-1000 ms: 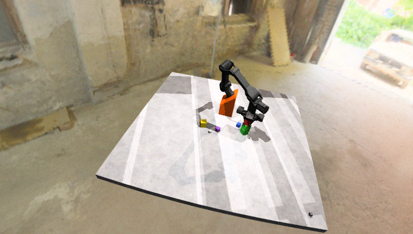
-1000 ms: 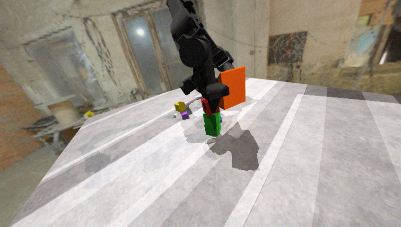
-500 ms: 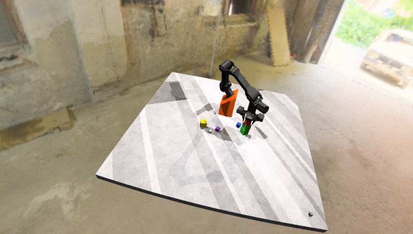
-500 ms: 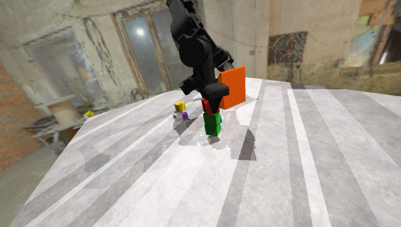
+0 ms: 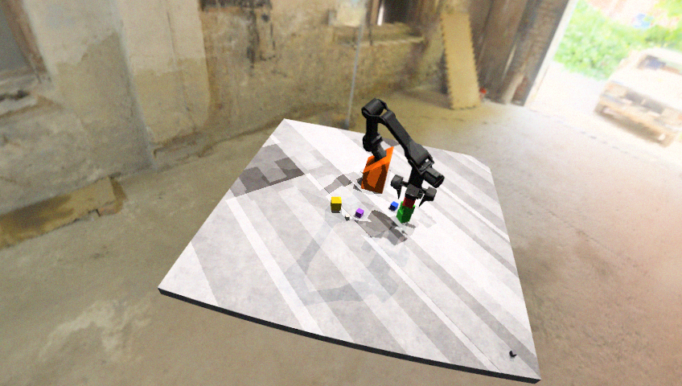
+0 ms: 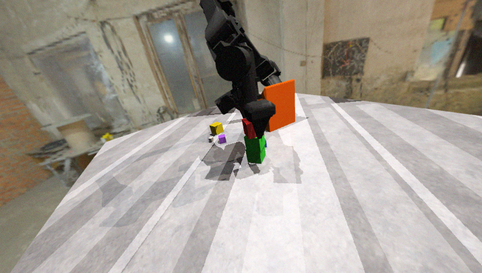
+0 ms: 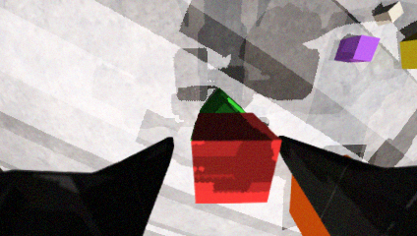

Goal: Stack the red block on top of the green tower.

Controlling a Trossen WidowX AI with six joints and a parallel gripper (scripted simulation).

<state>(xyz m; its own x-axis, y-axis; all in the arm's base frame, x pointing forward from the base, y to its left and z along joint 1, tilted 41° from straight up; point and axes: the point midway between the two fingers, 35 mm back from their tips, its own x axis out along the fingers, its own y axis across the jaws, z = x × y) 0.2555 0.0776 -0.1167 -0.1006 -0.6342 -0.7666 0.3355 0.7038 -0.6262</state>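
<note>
Fingers (image 5: pixel 413 190) (image 6: pixel 260 123) Stand Open Around Red Block on Green Tower

We see the fingers spread wide and gripping nothing, one on each side of the red block (image 5: pixel 408 202) (image 6: pixel 248 128) (image 7: pixel 236 169), which sits on top of the green tower (image 5: pixel 405 213) (image 6: pixel 254 149) (image 7: pixel 219 101). The tower is upright on the counter (image 5: pixel 334 268) (image 6: pixel 321 202) (image 7: pixel 74 79).

Close by the tower we spot a small blue block (image 5: pixel 393 205) (image 6: pixel 265 143). Farther off lie a purple block (image 5: pixel 359 212) (image 6: pixel 221 138) (image 7: pixel 357 48), a tiny whitish block (image 5: pixel 347 217) (image 6: pixel 210 139) (image 7: pixel 388 13) and a yellow block (image 5: pixel 335 203) (image 6: pixel 216 128) (image 7: pixel 409 53). An orange block (image 5: pixel 376 173) (image 6: pixel 282 105) (image 7: pixel 306 211) stands tall near the arm's lower end.

Our black arm (image 5: pixel 404 136) (image 6: pixel 233 61) arches over, its wrist pointing down at the tower.
</note>
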